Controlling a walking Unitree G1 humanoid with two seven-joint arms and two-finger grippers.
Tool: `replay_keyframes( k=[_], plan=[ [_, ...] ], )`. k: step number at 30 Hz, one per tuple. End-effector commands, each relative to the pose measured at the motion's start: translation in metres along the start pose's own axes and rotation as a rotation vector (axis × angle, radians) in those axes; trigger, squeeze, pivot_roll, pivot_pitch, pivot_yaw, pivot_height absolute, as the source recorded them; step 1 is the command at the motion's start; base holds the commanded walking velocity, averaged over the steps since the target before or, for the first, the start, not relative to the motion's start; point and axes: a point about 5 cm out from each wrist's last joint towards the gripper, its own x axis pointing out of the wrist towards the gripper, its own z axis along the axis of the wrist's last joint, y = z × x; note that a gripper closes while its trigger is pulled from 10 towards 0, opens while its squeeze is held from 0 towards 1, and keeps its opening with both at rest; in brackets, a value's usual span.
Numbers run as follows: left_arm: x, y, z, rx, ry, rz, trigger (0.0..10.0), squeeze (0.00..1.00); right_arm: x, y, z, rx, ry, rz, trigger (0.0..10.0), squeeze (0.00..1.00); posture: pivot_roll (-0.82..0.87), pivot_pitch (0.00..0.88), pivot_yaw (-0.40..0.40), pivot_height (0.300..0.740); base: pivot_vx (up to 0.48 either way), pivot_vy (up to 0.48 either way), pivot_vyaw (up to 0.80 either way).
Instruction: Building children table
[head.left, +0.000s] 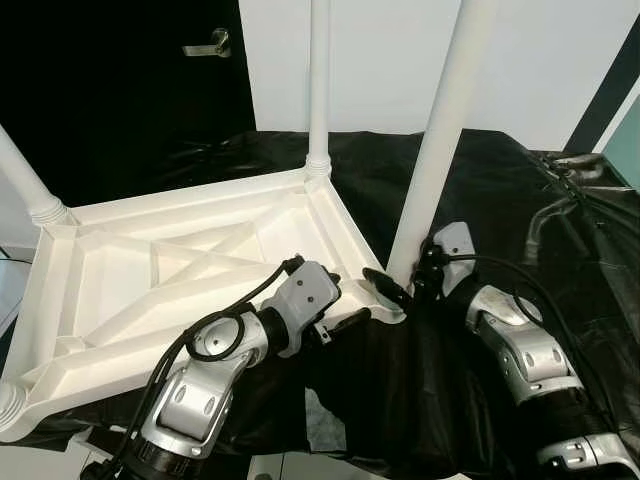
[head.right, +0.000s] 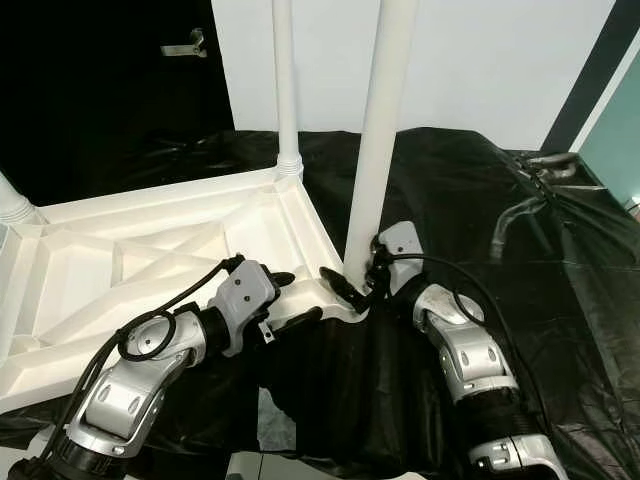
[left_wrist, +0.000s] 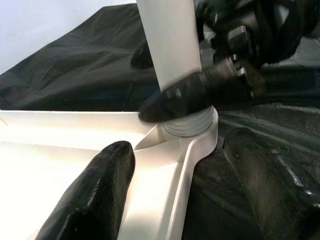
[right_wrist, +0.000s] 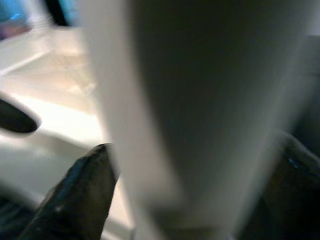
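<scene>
The white children's table top lies upside down on a black cloth. Legs stand up from its corners. At the corner nearest me, my right gripper is open around the lower end of a white leg, just above its threaded collar. In the right wrist view the leg fills the gap between the two fingers. My left gripper is open and straddles the table's rim beside that corner, one finger over the inside and one outside.
Another leg stands at the far corner and a third at the left. The black cloth covers the work surface, with cables at the right. A dark door with a handle is behind.
</scene>
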Motion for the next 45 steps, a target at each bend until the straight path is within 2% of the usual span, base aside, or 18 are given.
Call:
replay_keyframes(
  k=[1, 8, 11, 12, 13, 14, 16, 21, 28, 30, 34, 40, 44, 45],
  plan=[
    [0.000, 0.002, -0.001, 0.009, 0.004, 0.027, 10.0, 0.00, 0.000, -0.002, -0.005, -0.040, 0.039, 0.049, 0.0, 0.00, 0.08, 0.000, -0.018, 0.740, 0.000, 0.000, 0.00],
    [-0.001, 0.001, -0.001, 0.008, 0.008, 0.033, 10.0, 0.00, -0.003, -0.004, -0.010, -0.051, 0.051, 0.069, 0.0, 0.00, 0.08, 0.000, -0.022, 0.740, 0.000, 0.000, 0.00],
    [-0.001, 0.000, -0.002, 0.006, 0.009, 0.034, 10.0, 0.00, -0.007, -0.005, -0.014, -0.023, 0.045, 0.052, 0.0, 0.00, 0.08, 0.000, -0.017, 0.740, 0.000, 0.000, 0.00],
    [-0.001, -0.001, -0.002, 0.006, 0.009, 0.033, 10.0, 0.00, -0.007, -0.005, -0.015, 0.000, 0.037, 0.036, 1.8, 0.00, 0.07, 0.000, -0.014, 0.740, 0.000, 0.000, 0.00],
    [-0.001, -0.001, -0.002, 0.006, 0.008, 0.032, 10.0, 0.00, -0.008, -0.005, -0.015, 0.016, 0.031, 0.027, 1.8, 0.00, 0.07, 0.000, -0.014, 0.740, 0.000, 0.000, 0.00],
    [0.000, -0.001, -0.002, 0.007, 0.008, 0.030, 10.0, 0.00, -0.008, -0.004, -0.016, 0.030, 0.023, 0.010, 10.0, 0.00, 0.07, 0.000, -0.014, 0.740, 0.000, 0.000, 0.00],
    [0.000, -0.001, -0.002, 0.008, 0.008, 0.028, 10.0, 0.00, -0.008, -0.003, -0.016, 0.038, 0.019, -0.008, 10.0, 0.00, 0.07, 0.000, -0.013, 0.740, 0.000, 0.000, 0.00],
    [0.002, -0.003, -0.006, 0.003, 0.012, 0.013, 10.0, 0.00, -0.008, -0.002, -0.022, 0.049, 0.034, -0.158, 10.0, 0.00, 0.07, 0.000, -0.016, 0.740, 0.000, 0.000, 0.00],
    [0.003, -0.005, -0.009, 0.003, 0.017, 0.004, 10.0, 0.00, -0.008, 0.002, -0.027, 0.093, 0.043, -0.293, 10.0, 0.00, 0.06, 0.000, -0.015, 0.740, 0.000, 0.000, 0.00],
    [0.004, -0.004, -0.009, 0.003, 0.014, 0.003, 10.0, 0.00, -0.009, 0.007, -0.030, 0.104, 0.055, -0.384, 10.0, 0.00, 0.06, 0.000, -0.015, 0.740, 0.000, 0.000, 0.00],
    [0.005, 0.000, -0.009, 0.012, 0.010, 0.005, 10.0, 0.00, -0.008, 0.015, -0.028, 0.106, 0.042, -0.491, 10.0, 0.00, 0.06, 0.000, -0.015, 0.740, 0.000, 0.000, 0.00],
    [0.006, 0.005, -0.008, 0.032, 0.002, 0.010, 10.0, 0.00, -0.007, 0.027, -0.030, 0.122, 0.038, -0.615, 10.0, 0.00, 0.06, 0.000, -0.018, 0.740, 0.000, 0.000, 0.00],
    [0.008, 0.008, -0.009, 0.037, 0.001, 0.022, 10.0, 0.00, -0.006, 0.029, -0.030, 0.133, 0.045, -0.674, 10.0, 0.00, 0.06, 0.000, -0.020, 0.740, 0.000, 0.000, 0.00],
    [0.008, 0.009, -0.009, 0.036, 0.001, 0.027, 10.0, 0.00, -0.005, 0.031, -0.030, 0.158, 0.045, -0.684, 10.0, 0.00, 0.05, 0.000, -0.008, 0.740, 0.000, 0.000, 0.00]
  ],
)
